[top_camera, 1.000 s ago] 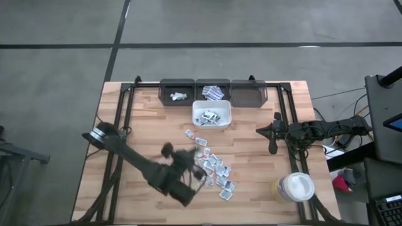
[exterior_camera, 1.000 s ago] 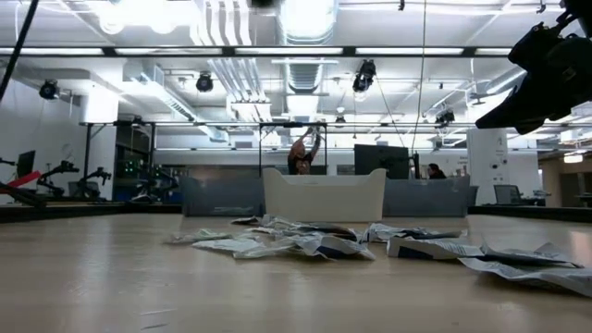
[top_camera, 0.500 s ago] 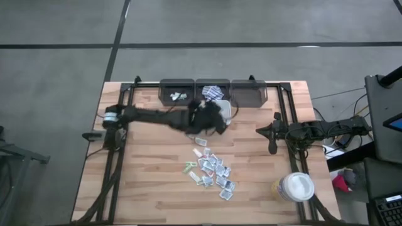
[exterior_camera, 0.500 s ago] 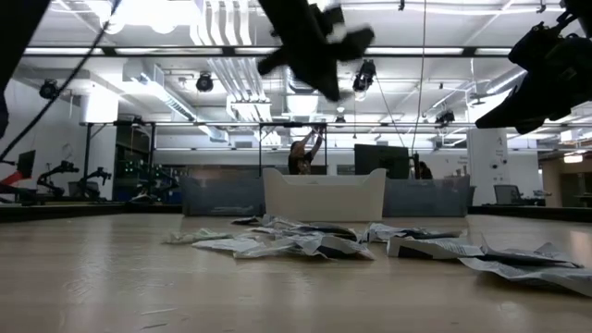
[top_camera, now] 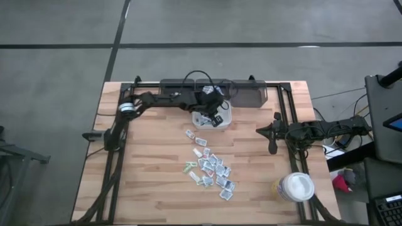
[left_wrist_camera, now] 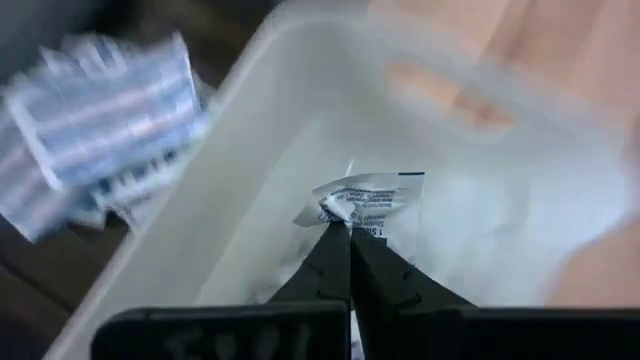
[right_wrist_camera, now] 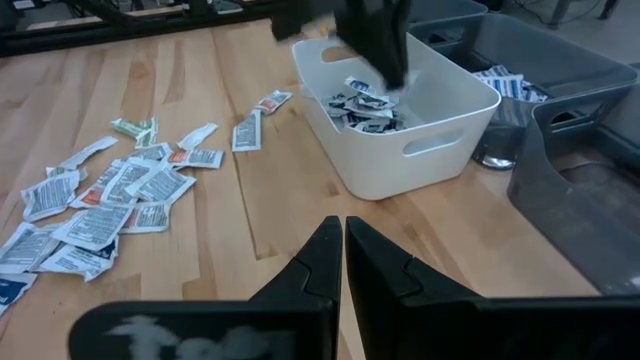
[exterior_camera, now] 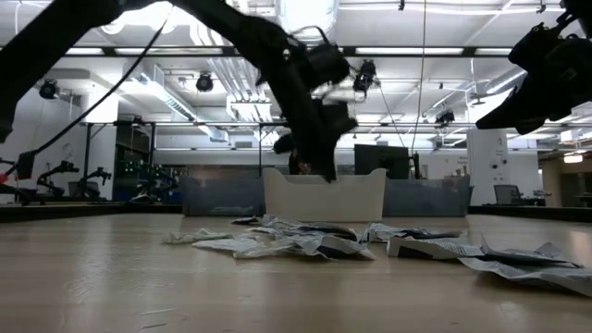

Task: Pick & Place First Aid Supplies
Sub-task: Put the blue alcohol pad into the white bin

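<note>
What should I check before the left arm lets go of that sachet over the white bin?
1. Left gripper shut on the sachet: ok.
2. Gripper over the white bin, not over the dark bins behind it: ok.
3. Room in the white bin for another sachet: ok.
4. Right gripper parked at the table's right side, away from the bin: ok.
5. More loose sachets waiting on the table: ok.
6. Only one sachet in the grip: ok.
</note>
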Motion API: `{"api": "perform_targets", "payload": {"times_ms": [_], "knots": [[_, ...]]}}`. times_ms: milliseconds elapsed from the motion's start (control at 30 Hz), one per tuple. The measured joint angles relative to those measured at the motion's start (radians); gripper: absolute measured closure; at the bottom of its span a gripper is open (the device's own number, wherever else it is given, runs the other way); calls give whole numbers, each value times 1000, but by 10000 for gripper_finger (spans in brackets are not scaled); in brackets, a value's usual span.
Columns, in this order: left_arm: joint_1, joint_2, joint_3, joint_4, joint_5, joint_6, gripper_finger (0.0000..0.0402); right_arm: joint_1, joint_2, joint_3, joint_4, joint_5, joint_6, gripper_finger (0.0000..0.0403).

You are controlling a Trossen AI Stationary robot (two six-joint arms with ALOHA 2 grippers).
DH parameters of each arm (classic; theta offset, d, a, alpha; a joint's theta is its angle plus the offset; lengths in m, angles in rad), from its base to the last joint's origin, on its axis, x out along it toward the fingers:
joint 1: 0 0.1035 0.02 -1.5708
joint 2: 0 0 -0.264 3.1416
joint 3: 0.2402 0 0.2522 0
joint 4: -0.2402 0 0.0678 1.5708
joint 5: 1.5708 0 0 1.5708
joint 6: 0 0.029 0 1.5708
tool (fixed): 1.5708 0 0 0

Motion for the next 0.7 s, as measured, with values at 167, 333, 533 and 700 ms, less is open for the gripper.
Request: {"api": "perform_targets", "payload": {"times_ms": [167, 333, 533, 700], "knots": [[3, 39, -2, -4, 8, 13, 398, 0, 0, 0, -1, 0, 2, 385], [6, 44, 0, -3, 9, 22, 372, 0, 0, 0, -1, 0, 2, 385], [13, 44, 5, -2, 9, 23, 306, 0, 0, 0, -2, 0, 2, 385], [14, 25, 31, -16, 11, 10, 263, 0, 0, 0, -2, 0, 2, 385]]}}
